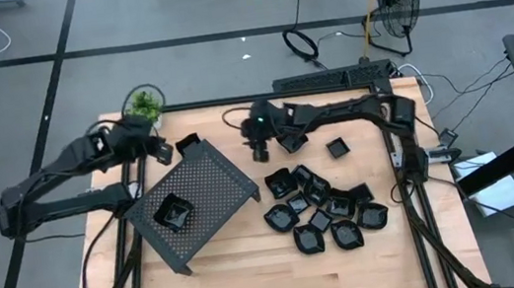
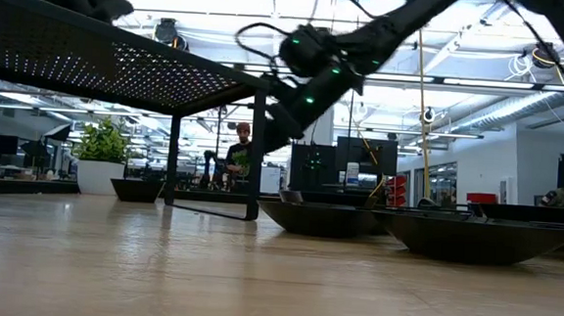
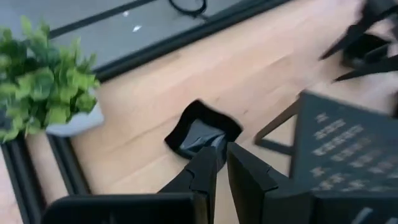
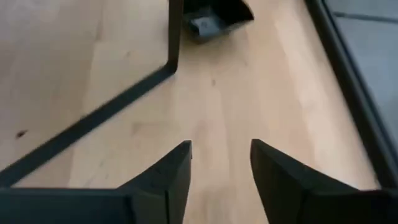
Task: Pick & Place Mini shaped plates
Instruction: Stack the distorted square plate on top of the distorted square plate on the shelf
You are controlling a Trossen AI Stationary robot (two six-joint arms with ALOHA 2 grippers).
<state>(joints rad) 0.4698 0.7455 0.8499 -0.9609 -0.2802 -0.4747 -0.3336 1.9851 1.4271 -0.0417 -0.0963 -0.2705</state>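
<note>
At the far left of the worktop, the left gripper hangs over a lone mini plate lying just past its tips, beside the perforated tray. Its fingers stand nearly together with only a slit between them and hold nothing. One plate on the tray already sits there. Right of the tray, the right gripper is empty with its fingers parted; the nearest plate seems just beside it, and the main cluster of plates lies nearer the front edge. The left arm is nearer the lone plate. No brand or writing is legible.
</note>
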